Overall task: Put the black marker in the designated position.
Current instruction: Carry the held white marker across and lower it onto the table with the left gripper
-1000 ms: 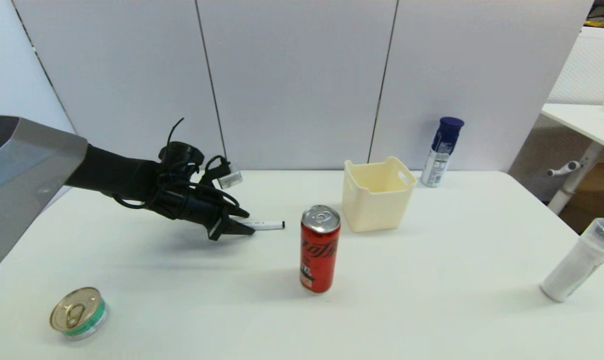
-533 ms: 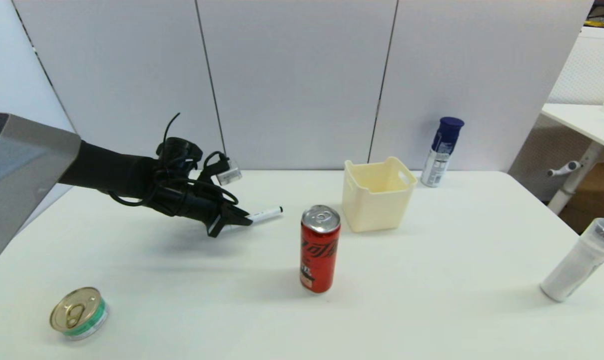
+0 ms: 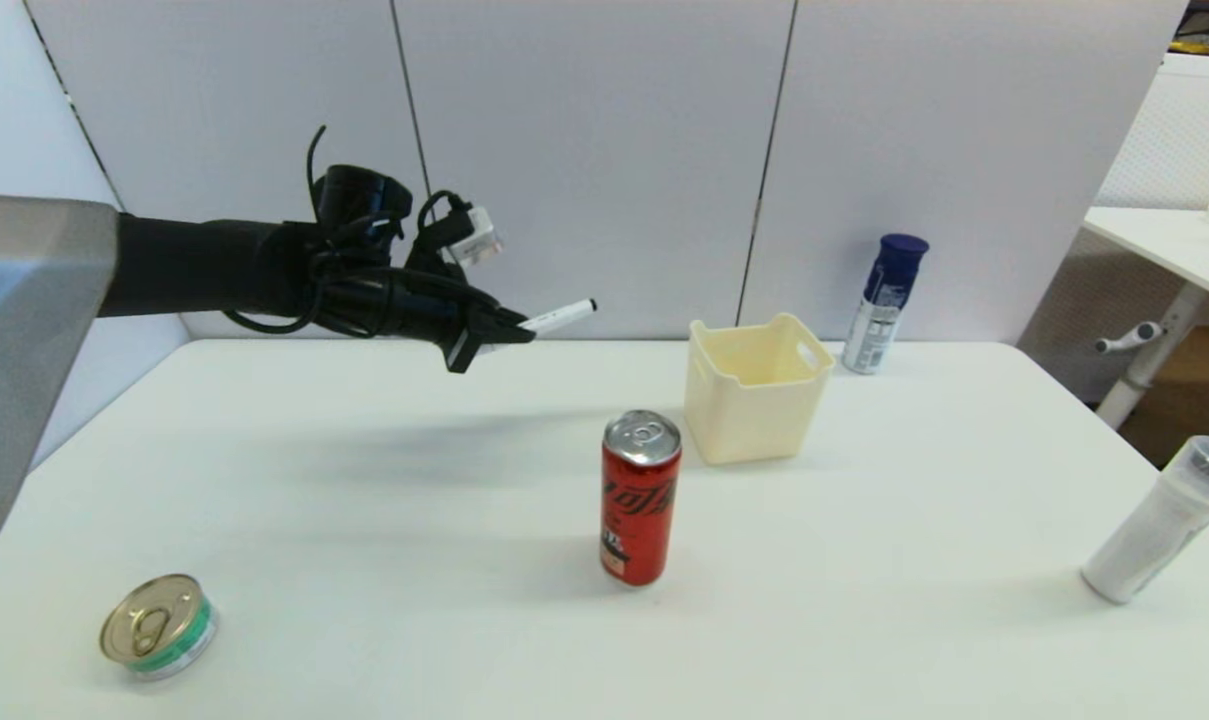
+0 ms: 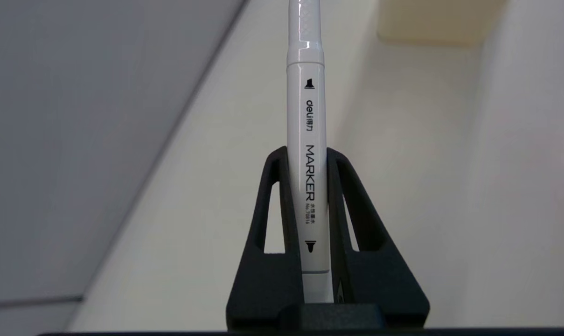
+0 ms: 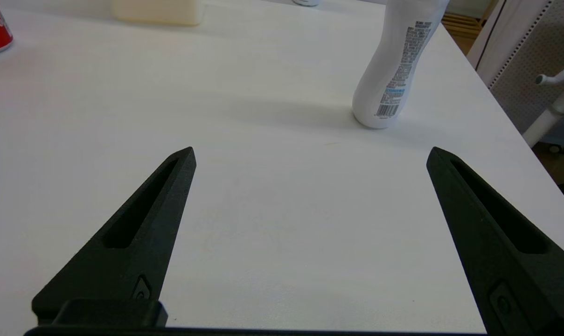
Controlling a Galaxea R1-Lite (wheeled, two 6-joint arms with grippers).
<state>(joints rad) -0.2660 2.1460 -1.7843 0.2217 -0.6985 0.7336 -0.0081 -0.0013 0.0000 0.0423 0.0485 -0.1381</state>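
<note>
Step in hand: carry, marker lifted clear of white table (image 3: 364,560).
Far left, near edge: low round tin with gold lid and green band (image 3: 157,626), well apart.
Left gripper (image 3: 509,330): aloft over table's rear left, clamped on slim white-barrelled black marker (image 3: 561,317), free end aimed toward bin.
Centre: upright red drink can (image 3: 640,497), below the likely path.
Cream open-topped plastic bin (image 3: 756,386): probable destination; next move calls for travel rightward, then tip-down release.
Blue-capped spray can (image 3: 884,303): behind bin.
White plastic bottle (image 3: 1161,521): far right.
Right gripper (image 5: 309,154): parked low, spread wide, empty.
</note>
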